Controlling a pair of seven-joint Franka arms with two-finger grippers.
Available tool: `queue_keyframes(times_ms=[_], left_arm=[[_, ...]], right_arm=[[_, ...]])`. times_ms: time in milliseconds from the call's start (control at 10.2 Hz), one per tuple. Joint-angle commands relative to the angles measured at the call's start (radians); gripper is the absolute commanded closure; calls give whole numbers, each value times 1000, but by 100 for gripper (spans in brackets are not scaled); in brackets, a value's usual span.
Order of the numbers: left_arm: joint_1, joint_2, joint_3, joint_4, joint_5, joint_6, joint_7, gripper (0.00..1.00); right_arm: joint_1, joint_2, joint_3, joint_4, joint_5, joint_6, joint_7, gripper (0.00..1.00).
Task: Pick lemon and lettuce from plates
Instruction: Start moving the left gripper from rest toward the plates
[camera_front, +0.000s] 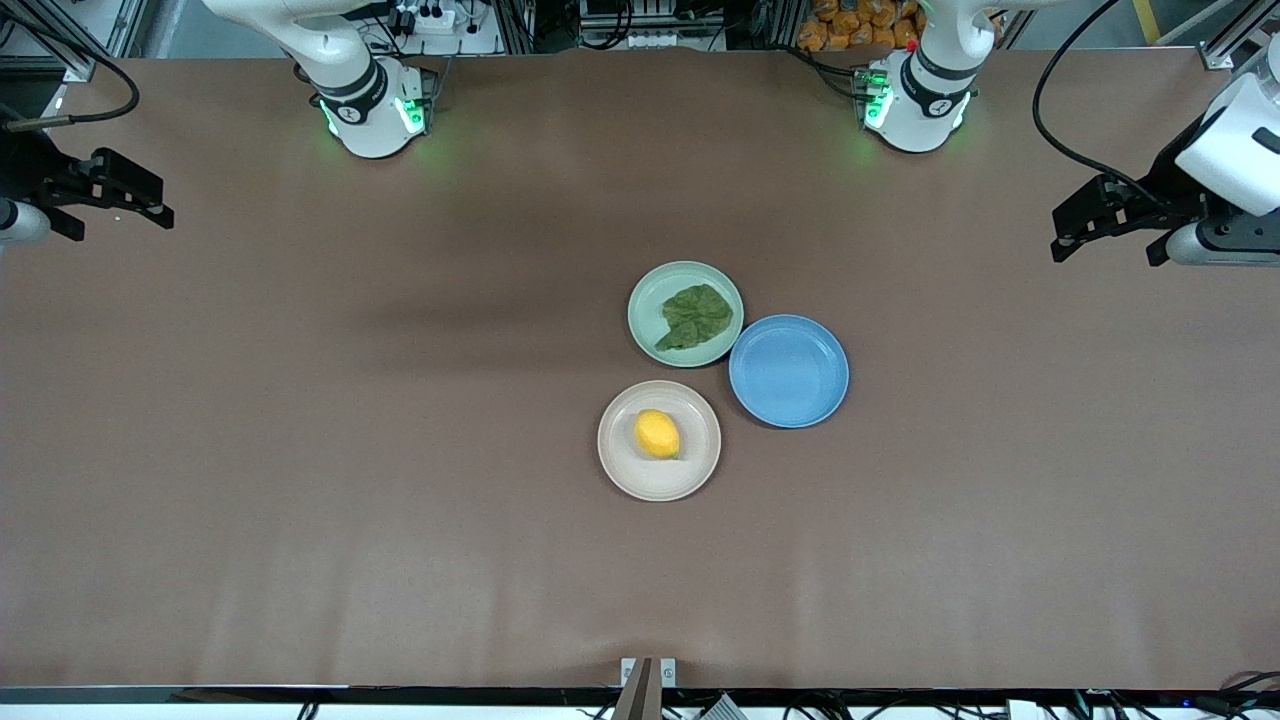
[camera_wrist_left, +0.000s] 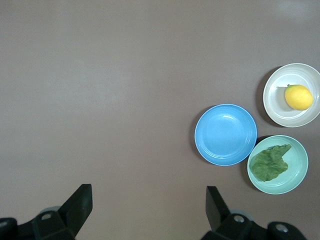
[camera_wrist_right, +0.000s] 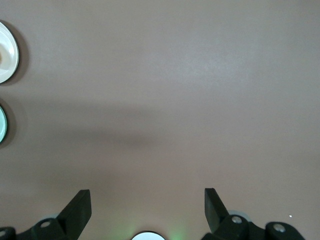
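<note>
The yellow lemon (camera_front: 657, 434) lies on the beige-cream plate (camera_front: 620, 462), the plate nearest the front camera. The dark green lettuce (camera_front: 695, 317) lies flat on the mint green plate (camera_front: 650, 290). In the left wrist view I see the lemon (camera_wrist_left: 298, 97), the cream plate (camera_wrist_left: 278, 107), the lettuce (camera_wrist_left: 270, 162) and the mint plate (camera_wrist_left: 295, 180). My left gripper (camera_front: 1075, 225) (camera_wrist_left: 149, 207) is open and empty, high over the left arm's end of the table. My right gripper (camera_front: 150, 198) (camera_wrist_right: 148, 210) is open and empty over the right arm's end. The right wrist view shows only the rims of the cream plate (camera_wrist_right: 9, 52) and the mint plate (camera_wrist_right: 2, 125).
An empty blue plate (camera_front: 789, 371) (camera_wrist_left: 225, 134) sits beside the two plates, toward the left arm's end and touching the mint plate. The arm bases (camera_front: 375, 110) (camera_front: 915, 100) stand along the table's back edge. Brown table surface (camera_front: 300, 450) spreads all round.
</note>
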Motion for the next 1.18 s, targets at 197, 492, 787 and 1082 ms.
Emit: queue_keyframes(times_ms=[197,492,787,1082], left_arm=[[-2,19,5,22,-17,-23,17,0],[-2,37,5,21,-16,-23,18,0],[-18,128,-1,19,-33,29,11,0],[-44,252,-18,21,-48,95,-41,0]], right_arm=[[13,-9,-12,-7,14,5,-5,0],[12,-15,-9,-7,14,-1,-5,0],[12,-16,-9,-7,14,-7,-5,0],[9,-18,-9,-7,14,-9,-5,0]])
